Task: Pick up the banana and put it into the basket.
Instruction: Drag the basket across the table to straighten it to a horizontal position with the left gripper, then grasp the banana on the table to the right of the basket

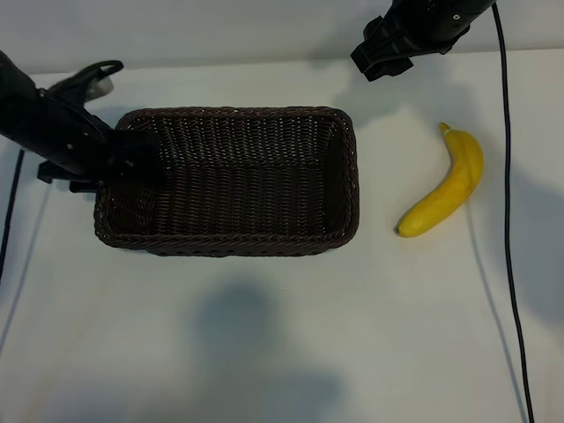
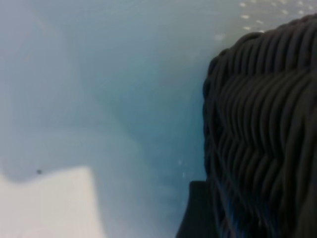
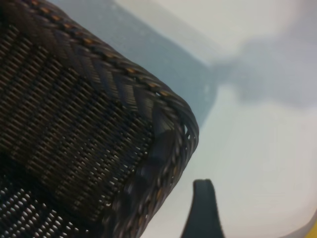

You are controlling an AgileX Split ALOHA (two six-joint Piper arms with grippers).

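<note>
The yellow banana (image 1: 445,187) lies on the white table to the right of the basket, stem end away from me, with nothing touching it. The dark brown wicker basket (image 1: 345,176) stands empty left of centre. My left gripper (image 1: 132,166) sits low at the basket's left end, open, with one finger (image 2: 198,213) beside the woven wall (image 2: 262,124) and nothing held. My right gripper (image 1: 381,60) hangs open and empty above the table behind the basket's far right corner (image 3: 168,134). Only one of its fingers (image 3: 203,210) shows in the right wrist view.
A black cable (image 1: 508,220) runs down the table just right of the banana. Another cable (image 1: 9,220) hangs at the left edge. The white tabletop (image 1: 264,352) spreads out in front of the basket.
</note>
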